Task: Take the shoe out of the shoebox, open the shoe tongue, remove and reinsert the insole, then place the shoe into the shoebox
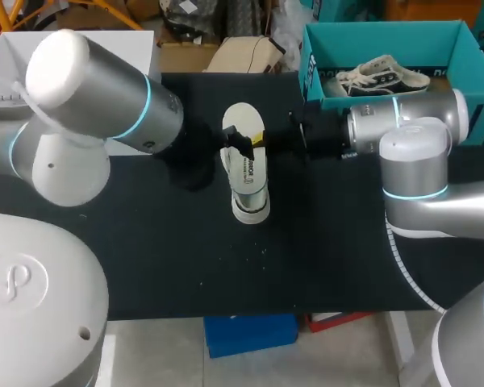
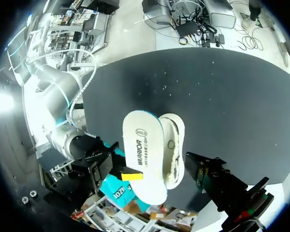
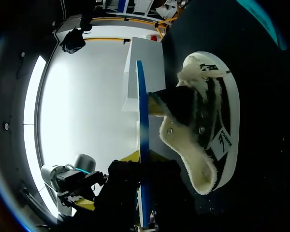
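A white shoe with black trim lies on the black table, heel toward the front edge. Its white insole is held over the toe end by my right gripper, which comes in from the right and is shut on it. In the right wrist view the insole is edge-on between the yellow tips of the right gripper, with the shoe beside it. My left gripper is open, its fingers reaching over the shoe and insole. In the left wrist view two black fingers stand either side of the shoe and insole.
The teal shoebox stands open at the back right, behind my right arm, with a second shoe inside. A white box sits at the back left. My bulky left arm covers the left of the table.
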Robot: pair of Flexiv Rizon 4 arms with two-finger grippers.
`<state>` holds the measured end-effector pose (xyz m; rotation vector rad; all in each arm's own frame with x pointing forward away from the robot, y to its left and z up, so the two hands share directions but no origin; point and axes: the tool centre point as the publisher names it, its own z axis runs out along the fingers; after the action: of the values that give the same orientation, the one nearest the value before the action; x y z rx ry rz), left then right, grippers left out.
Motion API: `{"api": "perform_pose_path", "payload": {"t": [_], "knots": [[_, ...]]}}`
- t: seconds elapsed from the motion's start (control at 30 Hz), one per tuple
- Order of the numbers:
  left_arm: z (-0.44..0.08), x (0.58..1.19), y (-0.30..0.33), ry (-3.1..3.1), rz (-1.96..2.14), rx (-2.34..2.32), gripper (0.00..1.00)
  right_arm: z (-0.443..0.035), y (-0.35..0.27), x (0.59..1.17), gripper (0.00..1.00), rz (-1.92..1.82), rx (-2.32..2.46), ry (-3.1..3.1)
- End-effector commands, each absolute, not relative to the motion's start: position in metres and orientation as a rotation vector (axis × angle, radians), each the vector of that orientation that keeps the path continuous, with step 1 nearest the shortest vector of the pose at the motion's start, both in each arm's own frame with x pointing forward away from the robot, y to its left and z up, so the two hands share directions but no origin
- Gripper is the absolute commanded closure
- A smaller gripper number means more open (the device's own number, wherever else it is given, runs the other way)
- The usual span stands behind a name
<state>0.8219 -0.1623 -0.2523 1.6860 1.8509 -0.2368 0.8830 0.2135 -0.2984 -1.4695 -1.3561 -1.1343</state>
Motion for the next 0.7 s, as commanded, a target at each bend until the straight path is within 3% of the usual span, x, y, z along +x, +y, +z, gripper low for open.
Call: {"api": "perform_pose_path", "payload": {"t": [0.03, 0.7], "knots": [[-0.240, 0.816, -0.158, 2.302, 0.382, 1.890, 0.00, -0.299, 0.215, 0.883, 1.00, -1.135, -1.472, -1.356], [-0.239, 0.828, -0.161, 2.288, 0.197, 1.850, 0.00, -0.299, 0.215, 0.883, 1.00, -1.135, -1.472, -1.356]]}}
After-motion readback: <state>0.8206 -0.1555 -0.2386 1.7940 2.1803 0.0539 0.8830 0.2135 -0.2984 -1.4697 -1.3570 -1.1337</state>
